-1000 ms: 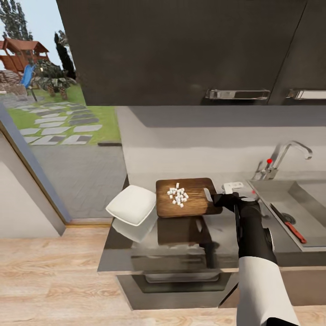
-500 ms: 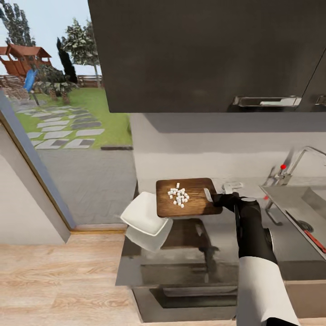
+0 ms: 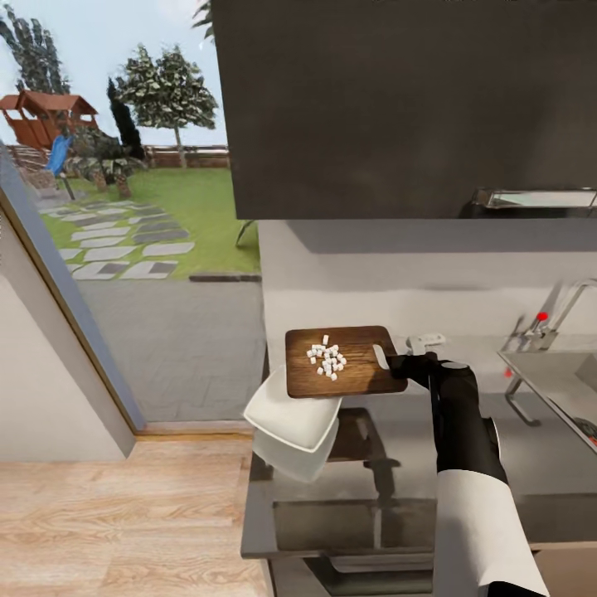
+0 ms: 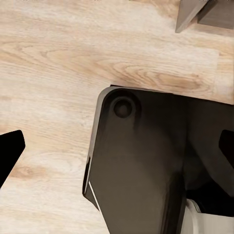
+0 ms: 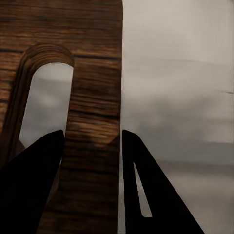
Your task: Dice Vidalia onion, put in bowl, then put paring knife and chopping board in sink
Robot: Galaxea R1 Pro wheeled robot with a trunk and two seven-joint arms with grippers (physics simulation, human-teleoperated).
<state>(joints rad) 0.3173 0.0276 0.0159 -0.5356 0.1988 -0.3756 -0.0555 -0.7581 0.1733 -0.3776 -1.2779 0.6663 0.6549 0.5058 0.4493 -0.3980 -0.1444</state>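
My right gripper is shut on the slot end of the chopping board and holds it level above the countertop. In the right wrist view its dark fingers pinch the board's edge beside the slot. A small heap of white diced onion lies on the board. The white bowl sits at the countertop's left end, with the board's left corner over its far rim. A corner of the sink and its tap show at far right. The paring knife is mostly out of view. My left gripper hangs open over the floor.
Dark wall cabinets hang over the counter. A glass door at left looks out on a garden. The countertop ends just left of the bowl, with light wood floor below. My robot base lies under the left gripper.
The camera has swung left, so counter, bowl and sink slid right in the picture. The held board, steady in the picture, now overlaps the bowl. The knife mostly left the view.
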